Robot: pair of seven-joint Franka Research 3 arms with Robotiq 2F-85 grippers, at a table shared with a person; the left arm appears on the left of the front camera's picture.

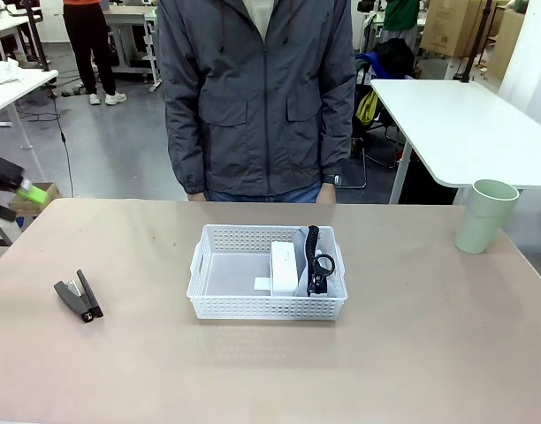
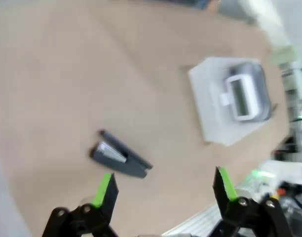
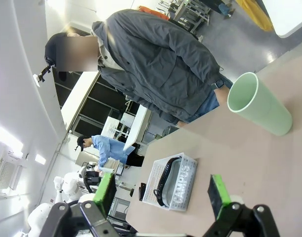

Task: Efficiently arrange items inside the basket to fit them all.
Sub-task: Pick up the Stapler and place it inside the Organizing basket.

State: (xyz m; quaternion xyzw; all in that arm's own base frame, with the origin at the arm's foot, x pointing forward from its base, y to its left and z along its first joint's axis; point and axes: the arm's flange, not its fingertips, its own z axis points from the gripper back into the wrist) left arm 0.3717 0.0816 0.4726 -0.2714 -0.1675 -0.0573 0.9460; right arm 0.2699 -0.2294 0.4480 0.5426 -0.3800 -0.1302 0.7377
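Observation:
The white lattice basket (image 1: pixel 253 306) sits mid-table. In it, a small white box (image 1: pixel 286 268) lies beside the grey pouch (image 1: pixel 304 243), whose black strap (image 1: pixel 313 250) lies on top, at the right end. The black stapler (image 1: pixel 79 296) lies on the table to the left. A pale green cup (image 1: pixel 485 216) stands upright at the far right. My left gripper (image 1: pixel 25 196) hovers open at the left edge, well above the stapler (image 2: pixel 119 157), with the basket (image 2: pixel 207 106) farther off. My right gripper (image 3: pixel 162 195) is open and empty, looking at the cup (image 3: pixel 259 103) and the basket (image 3: pixel 150 185) with the "CAMPUS" pouch (image 3: pixel 183 185).
A person in a grey jacket (image 1: pixel 257 97) stands at the far edge behind the basket. The left half of the basket floor is bare. A white table (image 1: pixel 465 124) stands behind the cup.

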